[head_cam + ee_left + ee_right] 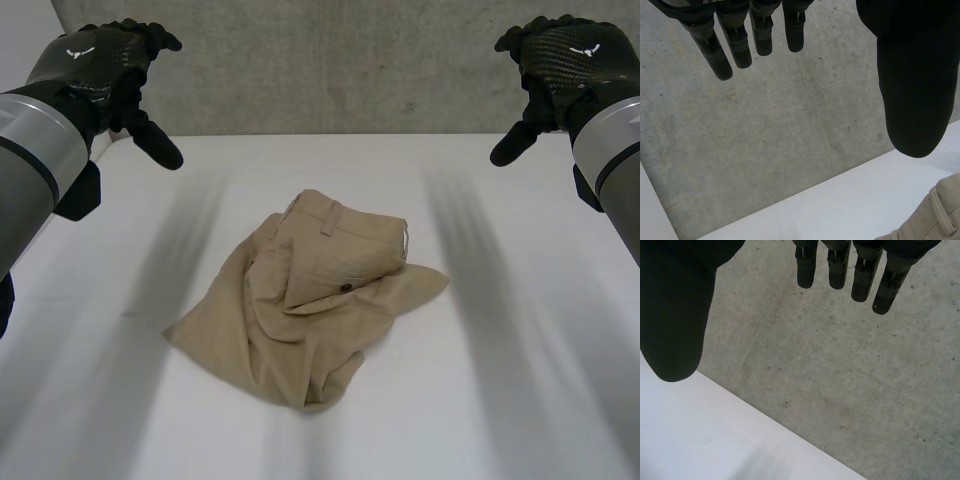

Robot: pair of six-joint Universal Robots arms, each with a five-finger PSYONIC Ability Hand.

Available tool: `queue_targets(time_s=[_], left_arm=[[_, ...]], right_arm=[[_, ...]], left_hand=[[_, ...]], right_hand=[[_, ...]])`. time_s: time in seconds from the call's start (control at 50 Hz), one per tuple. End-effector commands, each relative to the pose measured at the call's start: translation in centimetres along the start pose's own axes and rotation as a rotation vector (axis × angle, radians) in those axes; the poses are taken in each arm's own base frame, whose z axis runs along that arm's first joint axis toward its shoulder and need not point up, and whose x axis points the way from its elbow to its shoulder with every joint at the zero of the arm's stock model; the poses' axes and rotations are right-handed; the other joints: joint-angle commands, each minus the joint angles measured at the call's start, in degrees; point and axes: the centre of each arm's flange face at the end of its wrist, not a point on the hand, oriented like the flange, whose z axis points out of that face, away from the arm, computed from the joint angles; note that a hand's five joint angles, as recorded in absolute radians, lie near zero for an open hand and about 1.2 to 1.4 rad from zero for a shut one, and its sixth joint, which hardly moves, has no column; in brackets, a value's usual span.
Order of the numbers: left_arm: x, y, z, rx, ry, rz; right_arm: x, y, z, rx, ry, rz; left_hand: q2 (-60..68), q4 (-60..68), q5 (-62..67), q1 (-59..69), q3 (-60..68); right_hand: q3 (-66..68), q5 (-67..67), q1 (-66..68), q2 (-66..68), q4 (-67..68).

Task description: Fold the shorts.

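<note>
Crumpled tan shorts [315, 295] lie in a heap at the middle of the white table [520, 380], waistband toward the far side. A bit of the waistband [935, 215] shows in the left wrist view, below the thumb. My left hand [100, 70] hovers high over the table's far left corner, fingers [725, 45] straight and apart from the thumb, holding nothing. My right hand [565, 60] hovers high over the far right corner, fingers [860, 275] straight, empty. Both hands are well away from the shorts.
A grey concrete wall [330, 60] rises behind the table's far edge. Bare table surrounds the shorts on all sides.
</note>
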Motion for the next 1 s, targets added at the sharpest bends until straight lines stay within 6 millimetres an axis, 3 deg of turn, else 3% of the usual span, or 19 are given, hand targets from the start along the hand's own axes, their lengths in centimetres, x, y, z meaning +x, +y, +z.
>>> queue_targets(time_s=[0.02, 0.1, 0.12, 0.2, 0.26, 0.32, 0.34, 0.4, 0.46, 0.64, 0.7, 0.76, 0.8, 0.92, 0.98, 1.0], left_arm=[[-0.4, 0.3, 0.2, -0.004, -0.007, 0.006], [-0.5, 1.0, 0.7, -0.029, -0.006, 0.024], [-0.6, 1.4, 0.9, -0.043, -0.007, 0.032], [-0.5, 4.8, 2.0, -0.153, -0.004, 0.094], [0.0, 6.7, 2.2, -0.222, 0.009, 0.120], [-0.1, 8.7, 2.3, -0.297, 0.005, 0.102], [-0.3, 10.0, 2.2, -0.343, 0.000, 0.077], [-0.3, 11.5, 2.0, -0.393, -0.010, 0.025], [-0.3, 13.2, 1.2, -0.458, -0.028, -0.052], [0.1, 18.2, -0.1, -0.597, -0.031, -0.097], [0.5, 19.5, 0.0, -0.614, -0.023, -0.096], [0.6, 20.4, 0.5, -0.609, -0.023, -0.095], [0.6, 20.6, 0.8, -0.599, -0.021, -0.096], [0.7, 20.1, 1.8, -0.520, -0.027, -0.095], [1.0, 19.7, 2.1, -0.480, -0.024, -0.097], [1.2, 19.6, 2.2, -0.471, -0.017, -0.095]], right_arm=[[-0.5, 0.0, -0.1, 0.003, -0.036, -0.017], [-2.3, 1.2, -0.5, -0.015, -0.190, -0.089], [-3.4, 2.3, -0.8, -0.028, -0.287, -0.155], [-5.0, 4.4, -1.6, -0.028, -0.434, -0.295], [-6.0, 4.6, -2.2, 0.009, -0.501, -0.371], [-9.9, 4.1, -3.4, 0.093, -0.620, -0.426], [-10.6, 4.3, -3.4, 0.100, -0.636, -0.429], [-13.1, 5.1, -3.5, 0.120, -0.694, -0.437], [-14.3, 6.1, -3.3, 0.132, -0.716, -0.457], [-18.8, 11.5, -1.1, 0.264, -0.699, -0.674], [-19.2, 12.5, -0.3, 0.277, -0.667, -0.719], [-19.6, 13.9, 0.4, 0.269, -0.660, -0.752], [-19.7, 14.4, 0.6, 0.257, -0.656, -0.765], [-18.1, 12.5, -1.0, 0.205, -0.661, -0.767], [-16.3, 10.5, -2.8, 0.141, -0.660, -0.768], [-14.7, 10.0, -3.3, 0.082, -0.647, -0.770]], left_hand=[[-1.4, -1.4, -1.4, -1.7, -2.3], [-0.9, -0.9, -0.9, -1.2, -1.8], [-0.9, -0.9, -0.9, -1.2, -1.8], [-0.4, -0.4, -0.4, -0.7, -1.3], [0.1, 0.2, 0.1, -0.2, -0.8], [2.2, 2.2, 2.1, 1.8, 1.2], [2.5, 2.5, 2.4, 2.2, 1.6], [2.7, 2.7, 2.6, 2.4, 1.7], [3.3, 3.4, 3.3, 3.0, 2.4], [11.2, 11.2, 11.2, 10.9, 10.3], [22.8, 22.8, 22.8, 22.5, 21.9], [33.4, 33.4, 33.4, 33.1, 32.5], [38.6, 38.6, 38.6, 38.3, 37.7], [54.1, 54.1, 54.1, 53.8, 53.2], [64.0, 64.1, 64.0, 63.7, 63.1], [66.2, 66.2, 66.2, 65.9, 65.3]], right_hand=[[-0.5, -4.0, -0.6, -2.8, -3.3], [-0.5, -4.0, -0.6, -2.8, -3.3], [-0.5, -4.0, -0.6, -2.8, -3.3], [-0.5, -4.0, -0.6, -2.8, -3.3], [-0.5, -4.0, -0.6, -2.8, -3.3], [-0.5, -4.0, -0.6, -2.8, -3.3], [-0.5, -4.0, -0.6, -2.8, -3.3], [-0.5, -4.0, -0.6, -2.8, -3.3], [-0.5, -4.0, -0.6, -2.8, -3.3], [1.7, -1.8, 1.6, -0.6, -1.1], [4.4, 1.0, 4.3, 2.1, 1.6], [47.5, 44.0, 47.4, 45.2, 44.7], [69.4, 65.9, 69.3, 67.1, 66.6], [69.5, 66.0, 69.4, 67.2, 66.7], [69.5, 66.0, 69.4, 67.2, 66.7], [69.5, 66.0, 69.4, 67.2, 66.7]])
